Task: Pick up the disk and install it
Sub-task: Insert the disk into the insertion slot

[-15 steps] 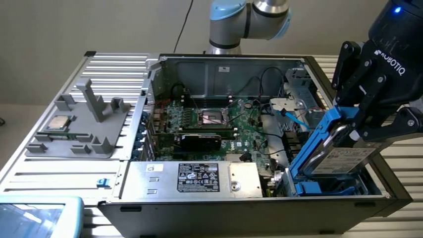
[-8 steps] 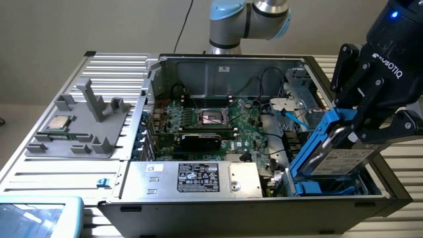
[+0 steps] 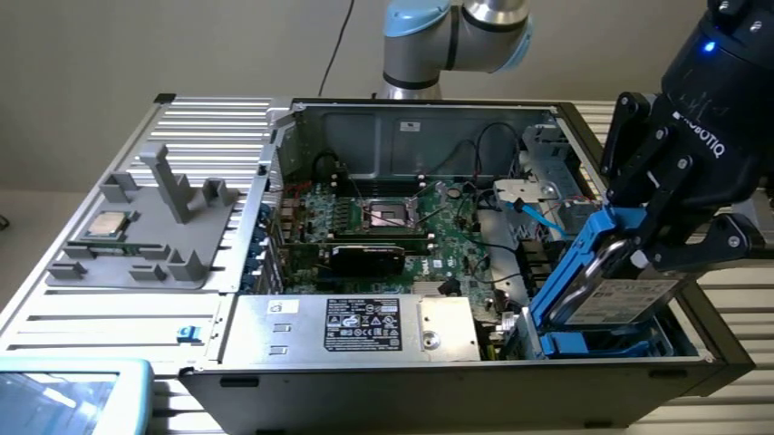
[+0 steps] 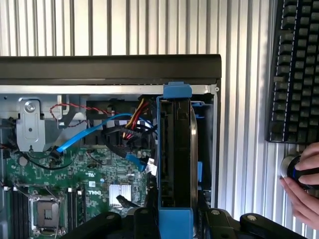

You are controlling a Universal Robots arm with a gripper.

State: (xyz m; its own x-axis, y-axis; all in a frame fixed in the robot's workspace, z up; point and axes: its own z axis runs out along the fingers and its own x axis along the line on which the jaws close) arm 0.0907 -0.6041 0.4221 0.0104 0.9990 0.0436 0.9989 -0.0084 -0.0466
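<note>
The disk (image 3: 619,299) is held clenched in the jaws by its upper end and is carried on edge, tilted, over the corner of the open computer case (image 3: 400,136) on the exterior view's right. Its long axis slopes down and away from the jaws, with the lower end of its blue carrier (image 3: 566,267) just above a second blue carrier (image 3: 599,344) lying in the case. Seating is judged not yet complete.
</note>
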